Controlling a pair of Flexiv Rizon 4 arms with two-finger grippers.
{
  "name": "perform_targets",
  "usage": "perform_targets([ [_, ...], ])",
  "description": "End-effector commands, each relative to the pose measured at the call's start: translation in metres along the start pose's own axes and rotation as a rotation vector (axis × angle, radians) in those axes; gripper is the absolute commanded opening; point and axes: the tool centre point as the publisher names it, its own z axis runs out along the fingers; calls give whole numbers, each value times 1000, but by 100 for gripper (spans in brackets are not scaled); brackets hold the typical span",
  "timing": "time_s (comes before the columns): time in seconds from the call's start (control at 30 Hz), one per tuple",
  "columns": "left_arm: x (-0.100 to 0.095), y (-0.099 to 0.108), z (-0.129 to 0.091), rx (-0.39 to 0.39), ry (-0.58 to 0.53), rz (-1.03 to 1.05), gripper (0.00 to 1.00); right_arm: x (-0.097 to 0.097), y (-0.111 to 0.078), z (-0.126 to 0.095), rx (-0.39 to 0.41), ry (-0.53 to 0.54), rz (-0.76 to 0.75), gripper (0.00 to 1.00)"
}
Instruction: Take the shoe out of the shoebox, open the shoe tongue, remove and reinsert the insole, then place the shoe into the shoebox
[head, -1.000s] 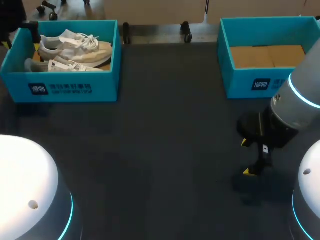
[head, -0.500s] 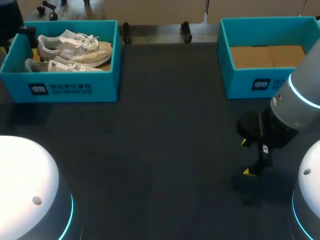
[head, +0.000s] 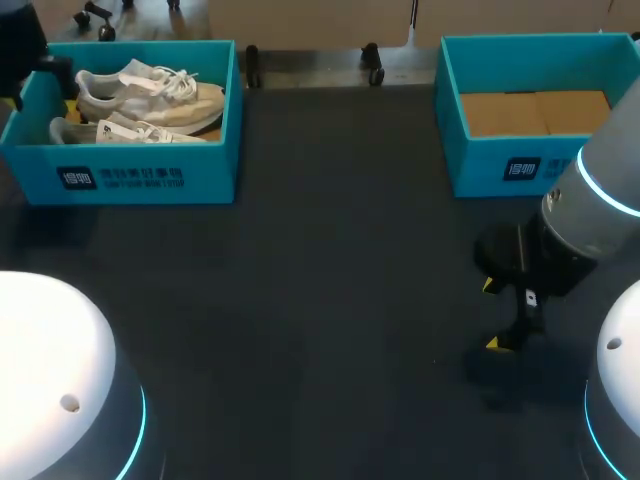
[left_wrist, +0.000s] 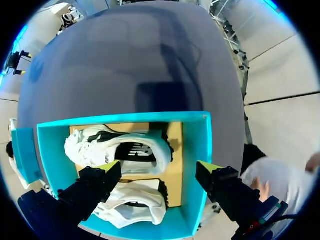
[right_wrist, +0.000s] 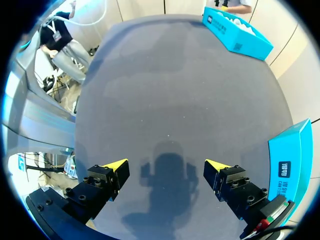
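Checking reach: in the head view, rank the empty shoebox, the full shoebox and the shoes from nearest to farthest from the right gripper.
From the right gripper:
1. empty shoebox, right rear, nearest.
2. full shoebox, left rear.
3. shoes, inside it, past its right wall.

A dark grey table (head: 320, 260) is shown, its surface matte and uniform. At its far right corner an open-topped teal box (head: 450, 130) is set, square to the table's edge. A brown cardboard floor (head: 535, 112), crossed by a seam, is seen inside it, and a black printed label (head: 521, 169) is carried on its near wall.
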Motion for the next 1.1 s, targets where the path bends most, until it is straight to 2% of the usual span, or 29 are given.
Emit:
perform_targets([
  [0.03, -3, 7, 8, 11, 4, -1, 100, 1, 0, 1, 0, -2, -1, 100],
  [0.23, -6, 11, 20, 28, 20, -10, 100, 1, 0, 1, 0, -2, -1, 100],
  [1.1, 5, 15, 54, 78, 7, -20, 96, 1, 0, 1, 0, -2, -1, 100],
])
